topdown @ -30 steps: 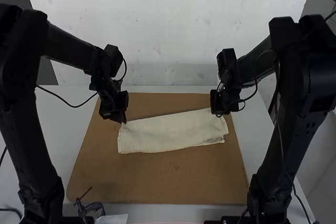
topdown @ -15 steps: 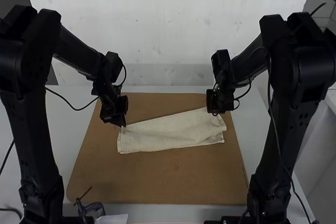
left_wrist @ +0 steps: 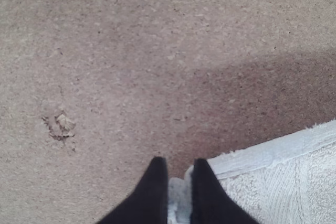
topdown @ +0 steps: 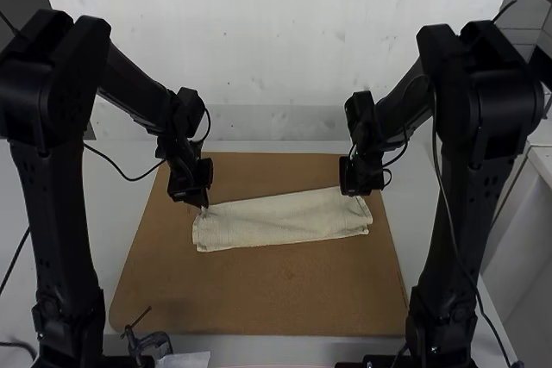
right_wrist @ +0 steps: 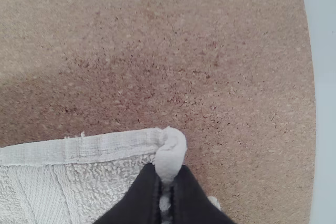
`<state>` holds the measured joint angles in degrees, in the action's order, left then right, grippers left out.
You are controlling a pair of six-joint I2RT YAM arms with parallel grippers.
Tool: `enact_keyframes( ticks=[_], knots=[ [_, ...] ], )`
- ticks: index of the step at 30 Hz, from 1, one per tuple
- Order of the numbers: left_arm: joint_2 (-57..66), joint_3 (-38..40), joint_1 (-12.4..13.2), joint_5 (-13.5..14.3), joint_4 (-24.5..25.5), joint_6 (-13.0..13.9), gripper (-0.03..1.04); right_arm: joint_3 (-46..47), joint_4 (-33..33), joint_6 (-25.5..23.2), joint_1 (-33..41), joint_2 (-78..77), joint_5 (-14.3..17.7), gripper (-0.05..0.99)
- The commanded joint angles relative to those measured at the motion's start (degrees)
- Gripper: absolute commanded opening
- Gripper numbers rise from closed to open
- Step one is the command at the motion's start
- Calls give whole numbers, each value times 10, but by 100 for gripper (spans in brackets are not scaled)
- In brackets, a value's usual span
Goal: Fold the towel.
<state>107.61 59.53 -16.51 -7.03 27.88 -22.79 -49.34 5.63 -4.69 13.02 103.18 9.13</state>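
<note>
At the towel's far left corner, the left gripper (topdown: pixel 203 205) points down with its dark fingers (left_wrist: pixel 151 184) closed on the cloth; in its wrist view a fold of the fabric bulges between the tips. Across the strip, at the far right corner, the right gripper (topdown: pixel 359 193) has its own fingers (right_wrist: pixel 140 192) pressed together on the hem, and the pinched corner stands up as a small rounded tuck just beyond them.

Between the two, the towel (topdown: pixel 285 221) lies as a long, narrow, off-white folded strip running left to right over the brown board (topdown: pixel 259 299), its right end a touch farther from the board's near edge than its left. At the right end, the edges of its layers sit slightly out of line. Both wrist views show a flat hem along its far side, with rougher pile and ribbed bands next to it. The strip is nearer the board's far edge than its near one, where a broad stretch of brown is bare.

Farther out, the board rests on the white worktop (topdown: pixel 105 226), which shows beyond its left and right edges. By the board's near left corner are a dark clamp-like piece (topdown: pixel 148 344) and a pale flat sheet (topdown: pixel 188 359).
</note>
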Motion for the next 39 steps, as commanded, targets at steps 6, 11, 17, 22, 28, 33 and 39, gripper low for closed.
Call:
enact_keyframes(
  ticks=[6,11,17,22,28,33,39],
  knots=[
    [5,19,3,25,-3,-9,45,-20,0,-5,-10,34,50,31],
    [-38,21,14,18,5,-4,101,-12,3,-30,-15,-11,23,48],
    [-109,13,25,8,21,-5,101,-6,49,-74,-32,-74,-50,69],
    [-163,0,28,8,24,-6,101,-2,103,-110,-48,-88,-89,75],
    [-178,-13,25,7,24,-9,100,0,135,-122,-78,-61,-133,75],
    [-178,-20,24,7,24,-10,100,-2,123,-119,-91,-8,-141,75],
    [-179,-24,29,7,22,-10,100,-18,111,-123,-89,56,-143,72]
  ],
)
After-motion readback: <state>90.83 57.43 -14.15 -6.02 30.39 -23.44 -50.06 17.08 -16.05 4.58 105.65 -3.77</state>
